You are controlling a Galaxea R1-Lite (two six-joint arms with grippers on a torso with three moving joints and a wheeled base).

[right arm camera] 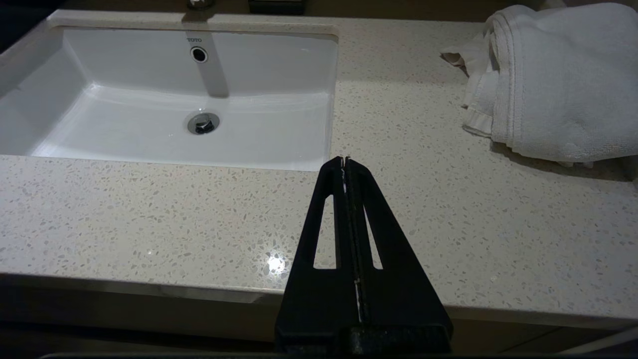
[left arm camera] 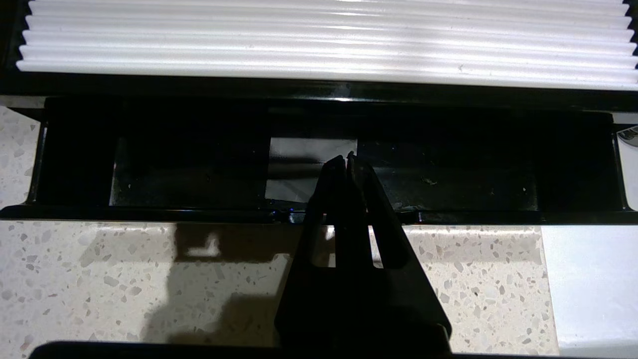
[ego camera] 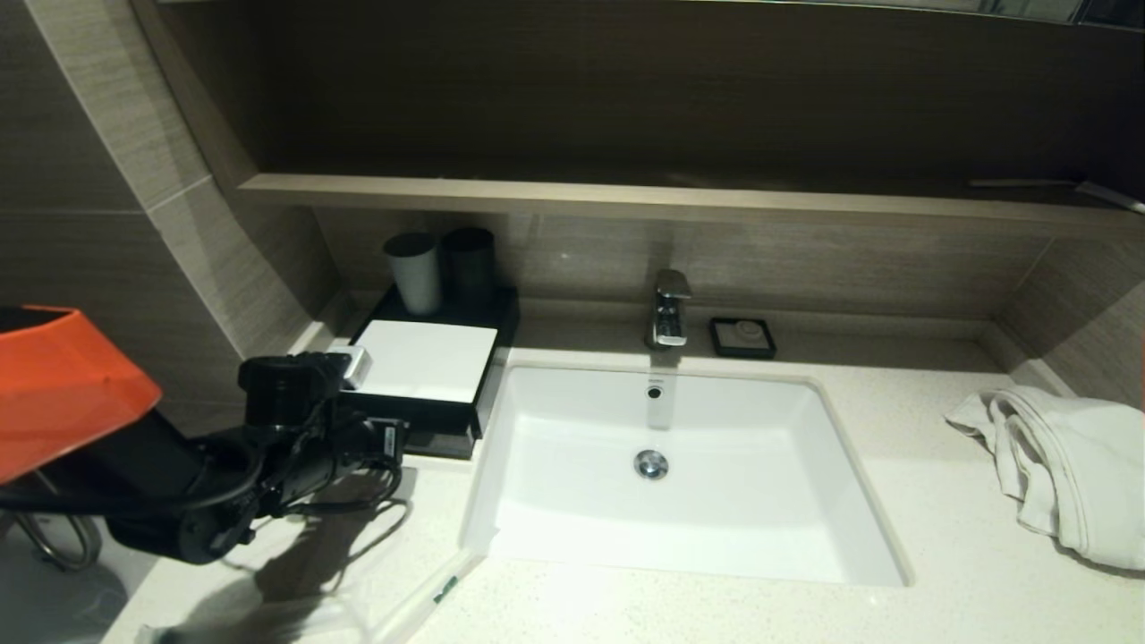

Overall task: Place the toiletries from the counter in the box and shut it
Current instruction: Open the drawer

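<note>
"TOTO" is printed on the basin [right arm camera: 149,99] wall; my left gripper [left arm camera: 347,162], jaws pressed together and empty, pokes over the box [left arm camera: 319,89] drawer's front lip, perhaps touching; my right gripper [right arm camera: 345,162], likewise closed and empty, hangs over bare counter [right arm camera: 149,214].

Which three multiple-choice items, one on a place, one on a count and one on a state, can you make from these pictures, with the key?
1. Where does the towel lie?
A. in the basin
B. on the counter, right of the basin
C. on the box

2. How many cups stand behind the box?
A. none
B. two
C. four

3. How is the left gripper at the drawer?
A. shut, holding nothing
B. wide open
C. shut on the towel

Key: 1 B, the head view shows the towel on the stone beside the basin. 2 B, a pale cup and a dark cup stand there. 3 A, its fingers meet, nothing between them.
</note>
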